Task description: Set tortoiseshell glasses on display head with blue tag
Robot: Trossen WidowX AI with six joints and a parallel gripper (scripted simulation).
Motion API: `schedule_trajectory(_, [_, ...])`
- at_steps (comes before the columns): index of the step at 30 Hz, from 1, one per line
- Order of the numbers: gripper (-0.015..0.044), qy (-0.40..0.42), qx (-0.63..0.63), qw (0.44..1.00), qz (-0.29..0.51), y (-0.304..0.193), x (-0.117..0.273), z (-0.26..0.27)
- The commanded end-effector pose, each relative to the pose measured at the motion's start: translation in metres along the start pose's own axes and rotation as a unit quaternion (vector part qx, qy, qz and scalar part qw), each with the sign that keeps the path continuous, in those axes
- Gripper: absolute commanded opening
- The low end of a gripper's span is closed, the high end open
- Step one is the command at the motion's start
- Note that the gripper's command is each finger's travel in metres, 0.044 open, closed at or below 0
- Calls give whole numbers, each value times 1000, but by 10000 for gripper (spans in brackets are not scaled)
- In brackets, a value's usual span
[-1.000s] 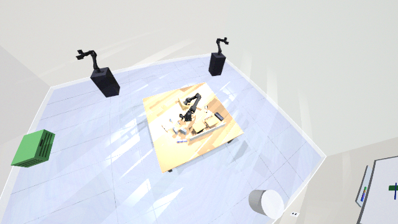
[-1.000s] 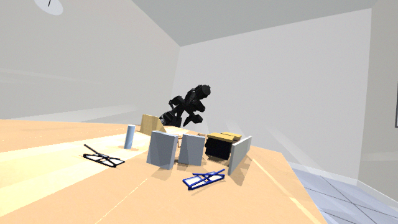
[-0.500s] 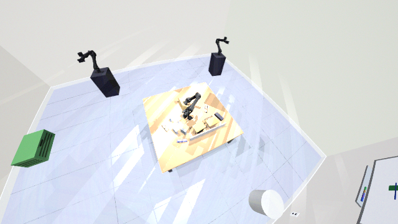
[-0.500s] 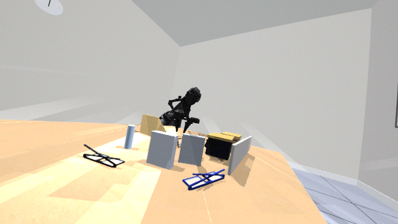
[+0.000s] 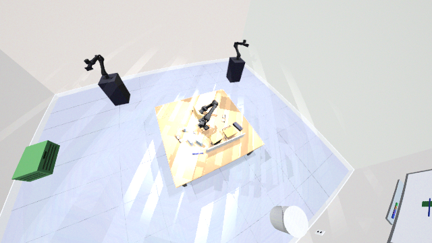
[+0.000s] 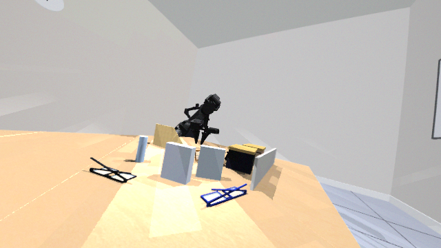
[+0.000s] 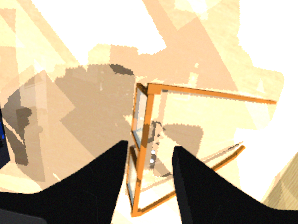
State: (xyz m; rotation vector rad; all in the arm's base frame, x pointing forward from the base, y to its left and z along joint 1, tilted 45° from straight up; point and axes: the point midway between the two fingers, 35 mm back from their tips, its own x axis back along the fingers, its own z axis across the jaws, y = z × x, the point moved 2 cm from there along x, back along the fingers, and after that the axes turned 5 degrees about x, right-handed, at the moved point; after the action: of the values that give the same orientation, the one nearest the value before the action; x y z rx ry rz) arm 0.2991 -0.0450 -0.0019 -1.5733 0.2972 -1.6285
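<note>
Top: the gripper (image 5: 204,127) (image 6: 199,143) (image 7: 150,149) hovers over the table (image 5: 189,169) (image 6: 282,213); blue-framed glasses (image 5: 198,153) (image 6: 224,196) lie toward its 6 o'clock.

Exterior: they lie toward its 5 o'clock.

Wrist: fingers stand apart; the tortoiseshell glasses (image 6: 196,156) (image 7: 145,131) show between them, temples toward 3 and 2 o'clock.

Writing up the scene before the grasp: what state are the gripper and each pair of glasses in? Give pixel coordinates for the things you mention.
Gripper (image 6: 199,142) (image 7: 150,149): fingers partly open, nothing between them.
Orange-brown glasses (image 7: 144,135): temples unfolded, off the heads.
Blue glasses (image 6: 224,196): temples folded.
Black glasses (image 6: 111,174): temples crossed, resting on the table.
</note>
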Motion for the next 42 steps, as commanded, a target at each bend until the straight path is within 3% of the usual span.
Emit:
schedule_trajectory(1, [120,2,-3,1000,2,-1,0,0])
schedule_trajectory(42, [120,3,-3,1000,3,-2,-58,6])
